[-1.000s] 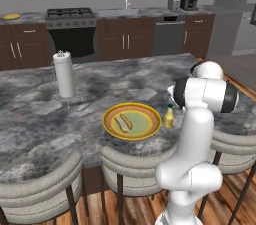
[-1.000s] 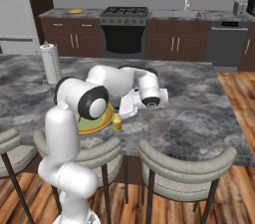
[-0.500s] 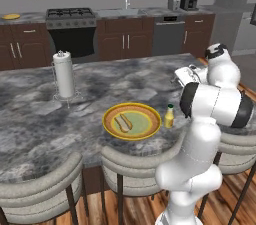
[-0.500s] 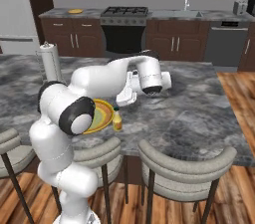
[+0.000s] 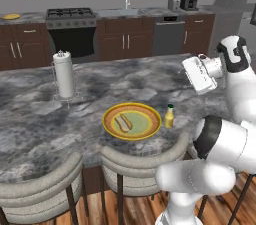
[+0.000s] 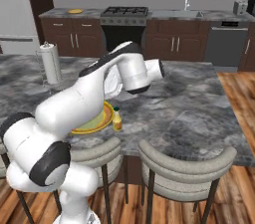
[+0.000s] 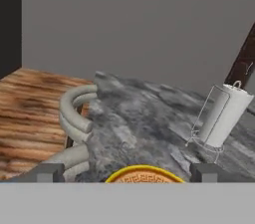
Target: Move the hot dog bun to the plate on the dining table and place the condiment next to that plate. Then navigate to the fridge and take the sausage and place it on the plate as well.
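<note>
The hot dog bun lies on the yellow plate on the grey marble dining table. The small yellow condiment bottle stands upright just right of the plate, and shows again as the condiment bottle. My gripper hangs high above the table, right of the bottle and well apart from it. In the hand view the gripper is open, its fingertips wide apart with nothing between them, and the plate's rim lies below. The sausage is out of view.
A paper towel roll on a wire stand is at the table's left. Grey round-backed stools line the near edge. The stove, sink and cabinets run along the back wall, and a pale grey fridge stands at the back left.
The arm has swung its hand up and to the right, away from the plate and bottle. The bun, plate and condiment have stayed in place.
</note>
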Controlling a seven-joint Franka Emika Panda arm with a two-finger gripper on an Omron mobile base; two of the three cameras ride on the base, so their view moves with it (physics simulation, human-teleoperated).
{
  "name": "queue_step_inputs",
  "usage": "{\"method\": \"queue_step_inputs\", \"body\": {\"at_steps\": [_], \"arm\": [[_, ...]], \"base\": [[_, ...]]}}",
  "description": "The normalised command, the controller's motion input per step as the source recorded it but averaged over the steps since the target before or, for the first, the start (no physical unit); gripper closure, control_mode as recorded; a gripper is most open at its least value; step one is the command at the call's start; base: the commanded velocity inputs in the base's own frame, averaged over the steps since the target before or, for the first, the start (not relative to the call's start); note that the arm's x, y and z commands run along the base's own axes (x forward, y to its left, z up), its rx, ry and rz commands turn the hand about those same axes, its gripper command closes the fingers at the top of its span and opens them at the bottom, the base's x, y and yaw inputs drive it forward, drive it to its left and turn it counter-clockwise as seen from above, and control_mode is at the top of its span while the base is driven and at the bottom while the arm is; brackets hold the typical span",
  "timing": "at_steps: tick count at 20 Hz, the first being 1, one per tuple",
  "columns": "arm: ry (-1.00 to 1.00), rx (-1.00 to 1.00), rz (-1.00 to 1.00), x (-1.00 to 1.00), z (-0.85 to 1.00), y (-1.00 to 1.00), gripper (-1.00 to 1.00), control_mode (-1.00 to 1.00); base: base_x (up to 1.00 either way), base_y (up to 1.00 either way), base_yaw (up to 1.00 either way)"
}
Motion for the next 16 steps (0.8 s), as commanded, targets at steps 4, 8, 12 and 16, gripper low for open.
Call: {"method": "queue_step_inputs", "body": {"at_steps": [4,8,12,16], "arm": [[0.26,-0.02,-0.74,-0.35,0.0,0.04,-1.0,-1.0],[0.46,0.0,-0.8,-0.02,0.07,0.0,-1.0,-1.0],[0.57,-0.03,-0.73,0.0,0.35,0.0,-1.0,-1.0],[0.56,-0.08,-0.64,0.0,0.48,0.0,-1.0,-1.0]], "base": [[0.0,0.0,0.0],[0.0,0.0,0.0],[0.0,0.0,0.0],[0.0,0.0,0.0]]}}
